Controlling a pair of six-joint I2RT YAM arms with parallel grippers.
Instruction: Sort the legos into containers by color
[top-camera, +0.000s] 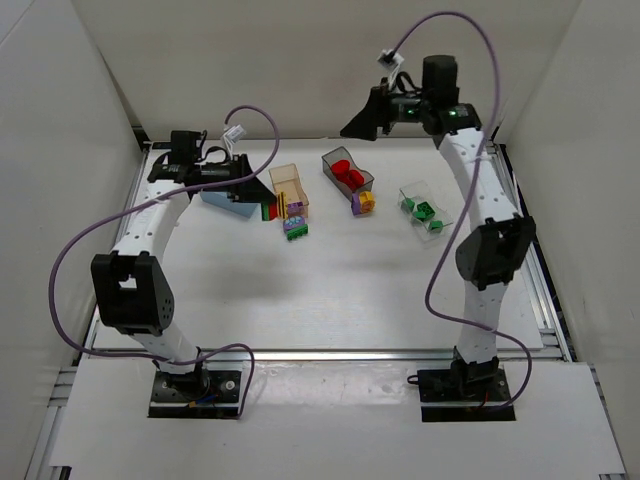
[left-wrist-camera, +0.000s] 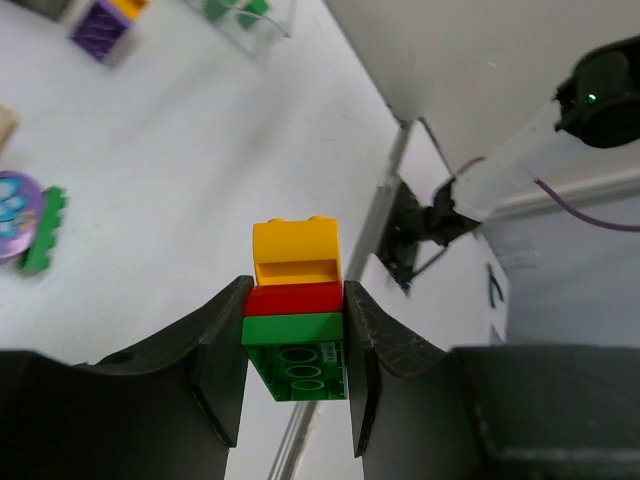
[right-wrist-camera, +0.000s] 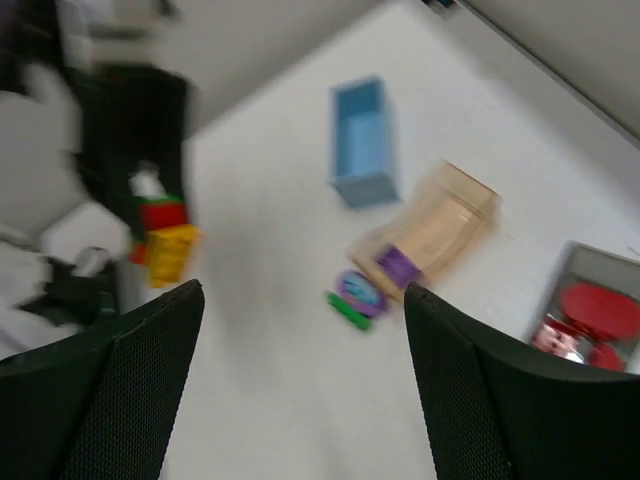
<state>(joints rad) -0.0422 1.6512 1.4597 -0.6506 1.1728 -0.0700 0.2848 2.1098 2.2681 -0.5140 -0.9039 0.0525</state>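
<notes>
My left gripper (left-wrist-camera: 295, 340) is shut on a clump of legos (left-wrist-camera: 296, 310), yellow on red on green, lifted off the table; from above that clump (top-camera: 267, 210) hangs beside the light blue bin (top-camera: 222, 199). My right gripper (right-wrist-camera: 300, 300) is open with nothing in it, raised high (top-camera: 362, 120) over the back of the table. A green and purple clump (top-camera: 296, 228) lies in front of the tan bin (top-camera: 288, 186). A purple and yellow clump (top-camera: 363, 203) lies near the dark grey bin (top-camera: 361, 183), which holds red legos (top-camera: 346, 171). The clear bin (top-camera: 440, 224) holds green legos (top-camera: 423, 210).
White walls close in the table at the back and both sides. The right arm's upright link (top-camera: 487, 255) stands at the right, and a purple cable (top-camera: 70, 250) loops out beside the left arm. The right wrist view is blurred.
</notes>
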